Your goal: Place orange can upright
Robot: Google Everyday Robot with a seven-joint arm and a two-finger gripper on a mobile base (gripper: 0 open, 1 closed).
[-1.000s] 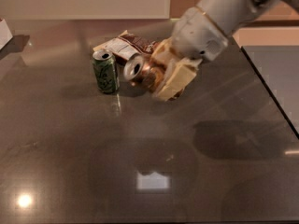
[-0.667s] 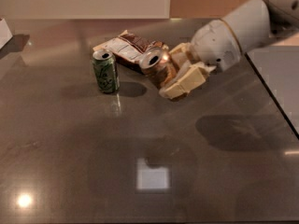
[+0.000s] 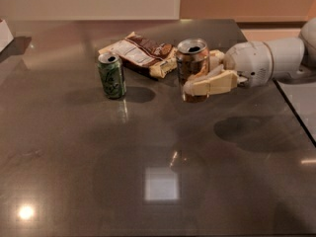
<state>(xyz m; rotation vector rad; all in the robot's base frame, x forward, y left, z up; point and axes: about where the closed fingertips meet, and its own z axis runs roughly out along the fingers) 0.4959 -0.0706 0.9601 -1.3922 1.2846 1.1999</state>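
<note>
Green can (image 3: 111, 75): upright, well left of the gripper, not touched. Label print can't be read.

Snack bag (image 3: 140, 53): flat on the table (image 3: 148, 181), left of and behind the gripper, one end near the orange can. Brown and pale print, no legible words.

Orange can (image 3: 191, 60): between the fingers of the gripper (image 3: 201, 75). A second ago it was carried tipped over, with the open mouth facing sideways towards the green can. Now it stands vertical with the silver top up. The base is still several centimetres above the tabletop, not touching. No lettering can be made out on the side shown.

Gripper: clasped round the lower half of the orange can. One cream finger crosses the can's front and the other shows behind it. The wrist has rolled level since the earlier frames, and the arm (image 3: 266, 58) reaches in from the right.

Judgement: the can is now the right way up, so the job is nearly done. What remains is to seat it and let go. Risk: the fingers nudging the can as they part.
</note>
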